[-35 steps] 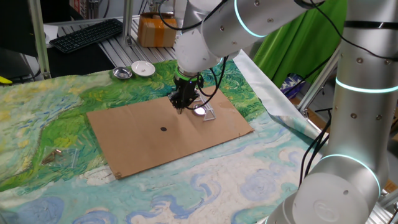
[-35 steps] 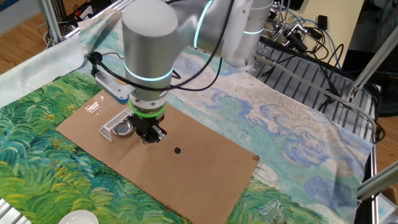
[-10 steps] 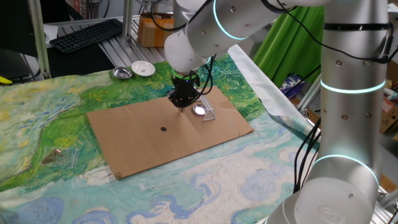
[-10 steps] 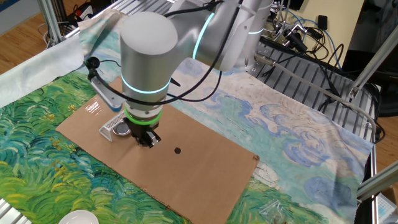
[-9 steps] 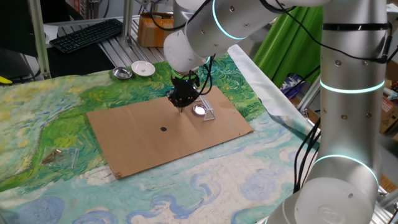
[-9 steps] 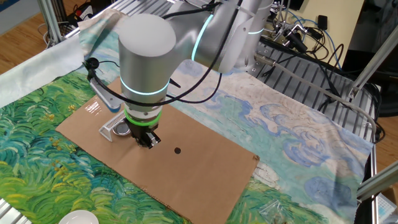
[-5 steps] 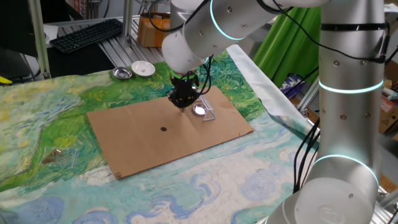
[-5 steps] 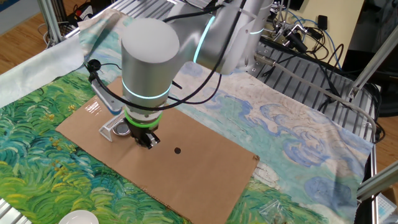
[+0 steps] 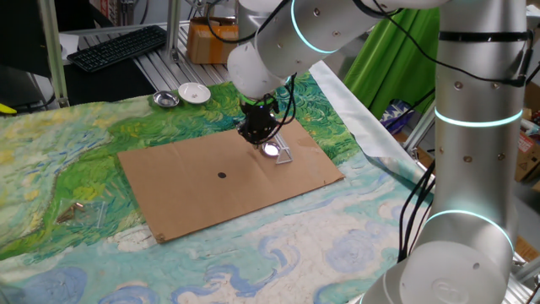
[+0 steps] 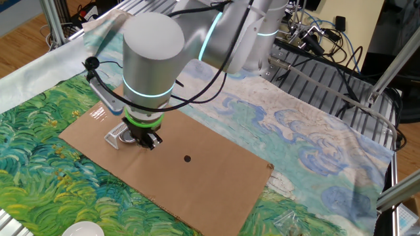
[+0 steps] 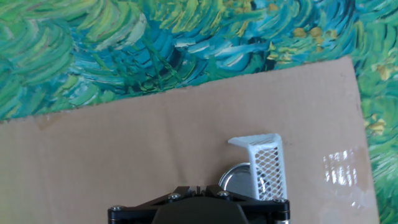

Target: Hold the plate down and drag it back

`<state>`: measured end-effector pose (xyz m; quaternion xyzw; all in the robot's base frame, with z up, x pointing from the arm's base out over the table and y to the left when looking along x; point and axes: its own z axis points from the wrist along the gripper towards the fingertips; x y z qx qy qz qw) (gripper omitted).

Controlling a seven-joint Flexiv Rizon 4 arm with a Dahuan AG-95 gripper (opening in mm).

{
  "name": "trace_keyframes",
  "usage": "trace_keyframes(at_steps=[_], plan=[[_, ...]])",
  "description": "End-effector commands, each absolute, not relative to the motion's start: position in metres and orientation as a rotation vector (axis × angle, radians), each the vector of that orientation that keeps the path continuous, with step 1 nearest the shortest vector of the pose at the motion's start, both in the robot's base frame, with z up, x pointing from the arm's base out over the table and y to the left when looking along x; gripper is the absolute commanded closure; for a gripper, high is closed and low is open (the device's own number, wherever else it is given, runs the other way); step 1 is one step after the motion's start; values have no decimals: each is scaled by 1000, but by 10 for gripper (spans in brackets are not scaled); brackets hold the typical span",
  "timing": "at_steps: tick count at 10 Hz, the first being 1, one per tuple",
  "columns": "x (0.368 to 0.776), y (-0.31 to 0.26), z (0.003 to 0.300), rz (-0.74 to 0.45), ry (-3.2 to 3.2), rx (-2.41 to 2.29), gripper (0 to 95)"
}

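A painted cloth of swirling green, blue and white brushstrokes [image 9: 76, 160] covers the table, and on it lies a flat brown cardboard sheet [image 9: 224, 177], the landmark here, marked near its centre by a small dark dot [image 9: 222, 176]. The silver-grey Flexiv arm with glowing teal rings [image 9: 472, 127] reaches down over the cardboard sheet's far right part, its black two-finger gripper [image 9: 256, 135] poised at the sheet's surface; the fingers are closed together. Just beside the gripper, on the cardboard sheet toward its right end, sits the tiny round shiny silver metal plate [image 9: 271, 149], partly hidden behind the gripper in the other fixed view, with a white perforated mesh bracket [image 11: 268, 167] standing against it. In the hand view the plate [image 11: 235, 181] shows as a bright curved rim between the black housing and the bracket. Off the cardboard sheet, beyond its far left corner, rest a white ceramic bowl [image 9: 194, 93] and a second small silver dish [image 9: 165, 100].
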<state>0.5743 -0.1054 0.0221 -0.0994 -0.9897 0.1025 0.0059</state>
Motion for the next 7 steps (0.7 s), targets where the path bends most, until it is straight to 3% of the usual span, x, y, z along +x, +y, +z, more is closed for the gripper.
trace_keyframes(at_steps=[1, 7], plan=[[573, -108, 21, 417, -3096, -278, 950], [570, -123, 22, 500, -3079, -282, 950]])
